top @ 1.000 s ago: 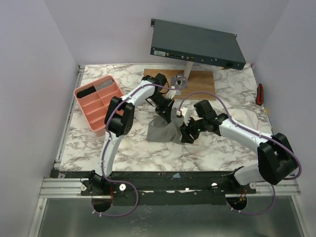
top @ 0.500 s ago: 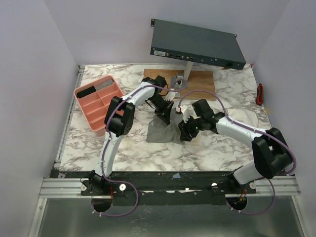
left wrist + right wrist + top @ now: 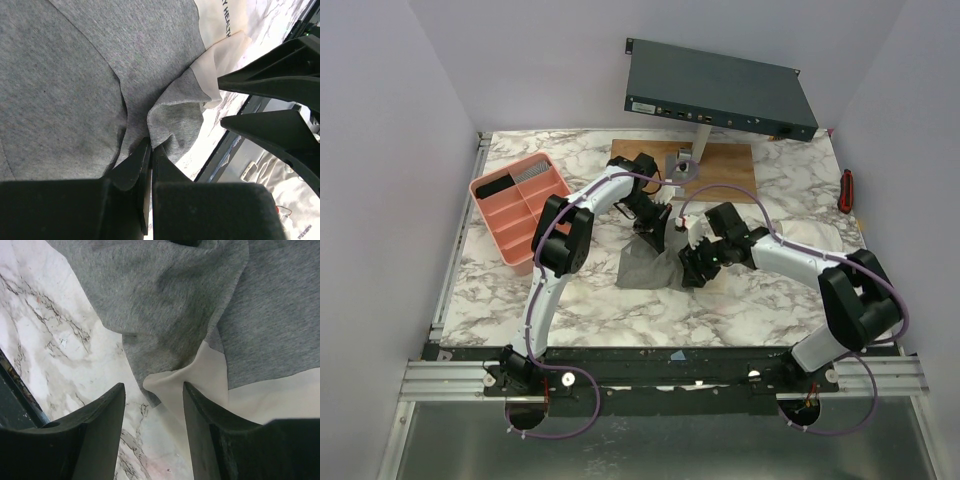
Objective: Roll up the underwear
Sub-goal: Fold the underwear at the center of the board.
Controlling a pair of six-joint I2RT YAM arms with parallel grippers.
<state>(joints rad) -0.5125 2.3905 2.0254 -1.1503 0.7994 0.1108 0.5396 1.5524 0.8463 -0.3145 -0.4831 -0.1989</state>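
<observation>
1. The left gripper [image 3: 151, 150] is closed and pinches a small fold of the underwear [image 3: 75, 75].
2. The right gripper [image 3: 152, 402] is open. The white waistband [image 3: 200, 370] corner lies just ahead of it, in line with the gap between its fingers.
3. The underwear lies at the middle of the table [image 3: 620, 310] and spreads from both grippers toward the near-left.
4. I judge that the right arm is placed to take this corner.

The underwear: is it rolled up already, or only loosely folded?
Not rolled. The grey underwear lies loosely folded on the table, its white waistband exposed; the left gripper pinches one fold, the right gripper is open.
</observation>
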